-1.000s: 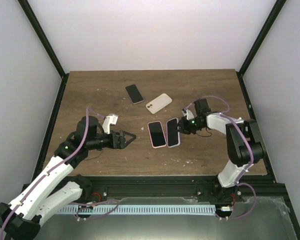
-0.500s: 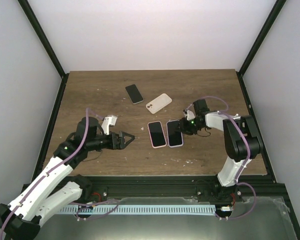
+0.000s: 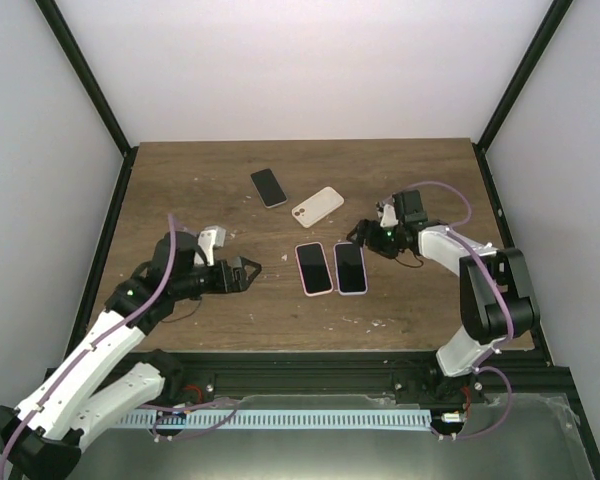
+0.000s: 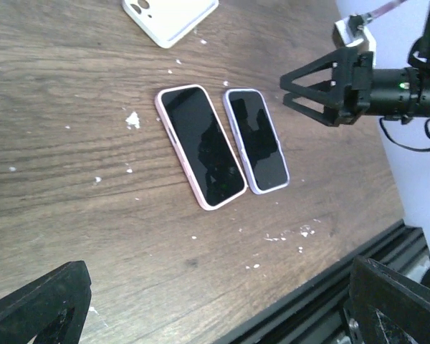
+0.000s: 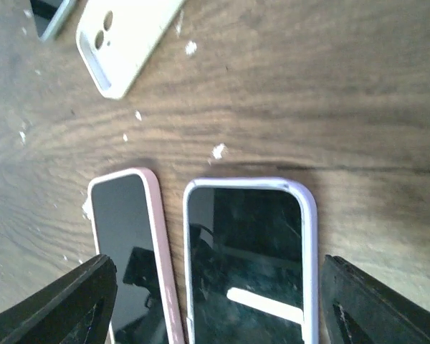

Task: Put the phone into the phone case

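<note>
**A:** Where do we stand, starting from our left?

**B:** Our left gripper [image 3: 248,272] hangs high over the table [image 3: 180,180]. Its jaws are spread wide and hold nothing, well apart from every phone.

**A:** And at the far side?

**B:** A dark phone [image 3: 269,187] lies screen up. To its right the cream case [image 3: 317,206] lies with its camera cut-outs showing. The two are near each other but apart. Nothing sits inside the case.

**A:** The middle pair?

**B:** The pink-cased phone [image 3: 313,268] and the lilac-cased phone [image 5: 244,265] lie flat side by side, screens up, with a rim all round each glass. We judge both seated.

**A:** Our right gripper?

**B:** The right gripper [image 4: 285,87] hovers just beyond the lilac one's far end, jaws parted and gripping nothing.

**A:** So what is left?

**B:** We think only the dark phone and the cream case are not yet joined, if they belong together.
</note>
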`<state>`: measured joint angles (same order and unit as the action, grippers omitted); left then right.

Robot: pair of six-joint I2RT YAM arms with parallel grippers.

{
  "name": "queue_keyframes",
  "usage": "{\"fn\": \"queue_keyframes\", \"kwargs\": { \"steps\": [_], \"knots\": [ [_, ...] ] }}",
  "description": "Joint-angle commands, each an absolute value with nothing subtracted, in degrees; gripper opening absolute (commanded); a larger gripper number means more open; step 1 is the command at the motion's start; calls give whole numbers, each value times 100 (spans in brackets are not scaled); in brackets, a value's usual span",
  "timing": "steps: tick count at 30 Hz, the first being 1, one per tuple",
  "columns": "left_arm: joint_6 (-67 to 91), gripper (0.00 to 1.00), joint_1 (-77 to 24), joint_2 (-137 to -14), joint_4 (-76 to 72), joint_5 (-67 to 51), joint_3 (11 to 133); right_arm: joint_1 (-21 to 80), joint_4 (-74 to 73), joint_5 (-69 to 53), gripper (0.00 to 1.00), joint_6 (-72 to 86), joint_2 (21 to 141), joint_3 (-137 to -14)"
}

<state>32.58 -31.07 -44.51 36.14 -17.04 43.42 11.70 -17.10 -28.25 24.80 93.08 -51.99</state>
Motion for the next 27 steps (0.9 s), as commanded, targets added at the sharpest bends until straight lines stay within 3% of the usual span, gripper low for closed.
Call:
{"fn": "queue_keyframes", "kwargs": {
  "steps": [1, 8, 27],
  "knots": [
    [3269, 100, -3093, -4561, 3933, -1212, 4605, 1140, -983, -2719, 79, 3488, 9343, -5218],
    [3179, 100, -3079, -4322, 4105, -1123, 4600, 1140, -428, -2288, 73, 4654, 9894, -5449],
    [3276, 99, -3079, -3874, 3989, -1324, 4433, 1210, -445, -1797, 62, 5345, 10740, -6356]
  ]
}}
